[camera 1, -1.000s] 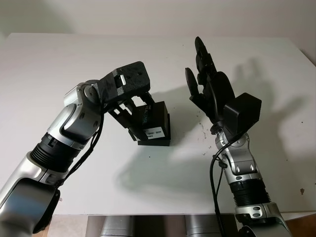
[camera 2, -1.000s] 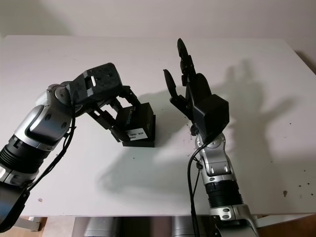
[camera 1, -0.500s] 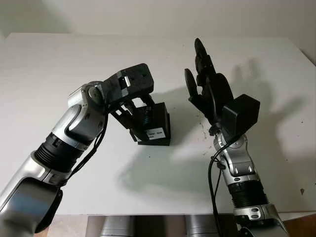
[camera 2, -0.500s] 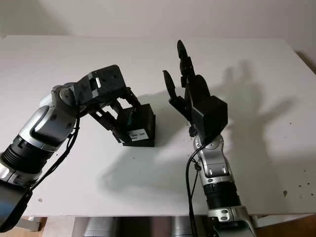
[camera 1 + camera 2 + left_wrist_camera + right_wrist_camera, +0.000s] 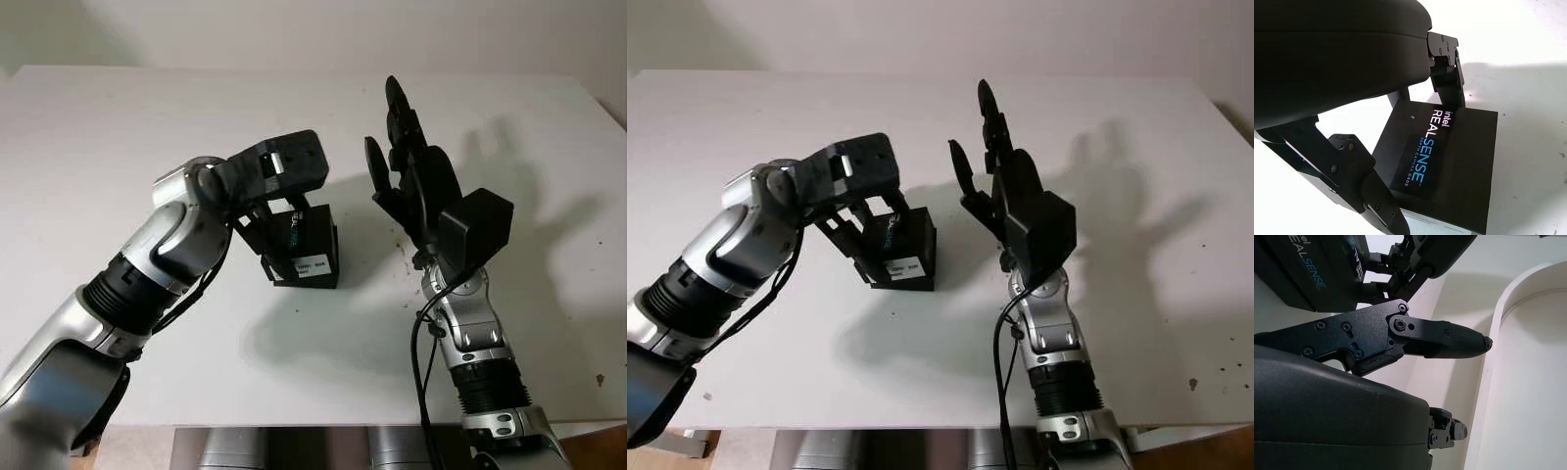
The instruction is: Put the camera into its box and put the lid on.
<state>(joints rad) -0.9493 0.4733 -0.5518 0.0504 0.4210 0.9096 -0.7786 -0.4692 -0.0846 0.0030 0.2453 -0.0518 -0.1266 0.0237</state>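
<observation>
- Since the earlier frames the left hand (image 5: 279, 186) has swung toward the frame centre and sits more squarely over the box (image 5: 306, 245); the box's upper part has turned with it, more in line with the base; the right hand (image 5: 411, 176) is nearly unchanged.
- The box, black with its lid on, stands on the white table (image 5: 98, 147) at centre frame, white label facing the viewer.
- Left hand: its fingers (image 5: 1352, 171) straddle the box, one at each side wall. Contact looks likely, but firm clamping cannot be confirmed.
- Right hand: open, raised upright just right of the box, holding nothing.
- Handling judgement: rigid cardboard, light, smooth printed faces likely to slip. Hold it across opposite side walls, low on the base, so the lid does not lift off alone. Moderate squeeze only; the walls may dent.
</observation>
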